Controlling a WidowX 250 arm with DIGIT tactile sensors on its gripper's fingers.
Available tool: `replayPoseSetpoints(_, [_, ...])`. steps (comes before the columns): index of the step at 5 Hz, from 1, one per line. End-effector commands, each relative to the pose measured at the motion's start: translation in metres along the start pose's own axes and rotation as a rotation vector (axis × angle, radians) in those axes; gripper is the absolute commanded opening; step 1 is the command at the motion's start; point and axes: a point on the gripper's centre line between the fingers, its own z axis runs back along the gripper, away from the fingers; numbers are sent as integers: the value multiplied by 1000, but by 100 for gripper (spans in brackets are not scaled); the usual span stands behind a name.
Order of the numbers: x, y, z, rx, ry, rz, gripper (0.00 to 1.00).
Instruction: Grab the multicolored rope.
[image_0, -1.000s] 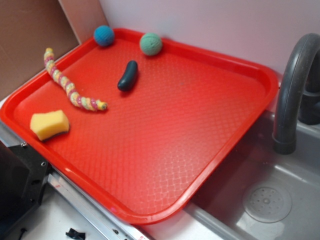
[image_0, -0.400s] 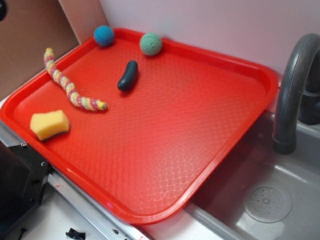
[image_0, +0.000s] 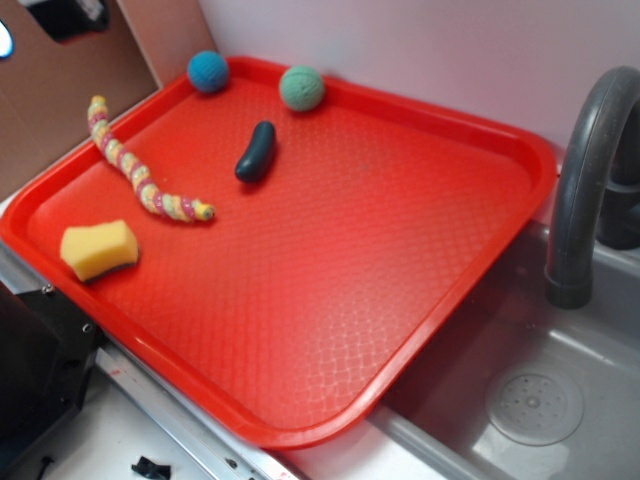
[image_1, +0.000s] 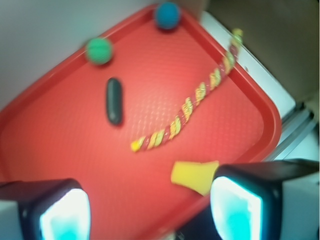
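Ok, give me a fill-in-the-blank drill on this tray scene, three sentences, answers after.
1. The multicolored rope lies on the ____ tray.
2. The thing nearest the rope's lower end is the dark green ____.
3. Two balls, blue ball and green ball, sit along the tray's ____ edge, near the wall.

Missing words: red; cucumber; far

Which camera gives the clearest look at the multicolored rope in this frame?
The exterior view: the multicolored rope is sharp there, lying curved on the red tray, one end over the rim. The wrist view shows the whole rope too, but blurred, above the open gripper.
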Motion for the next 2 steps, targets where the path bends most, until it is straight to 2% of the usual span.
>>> replayPoseSetpoints(1, [31,27,-61,41,-131,487,100])
replayPoseSetpoints(2, [36,42,-90,124,-192,718,100])
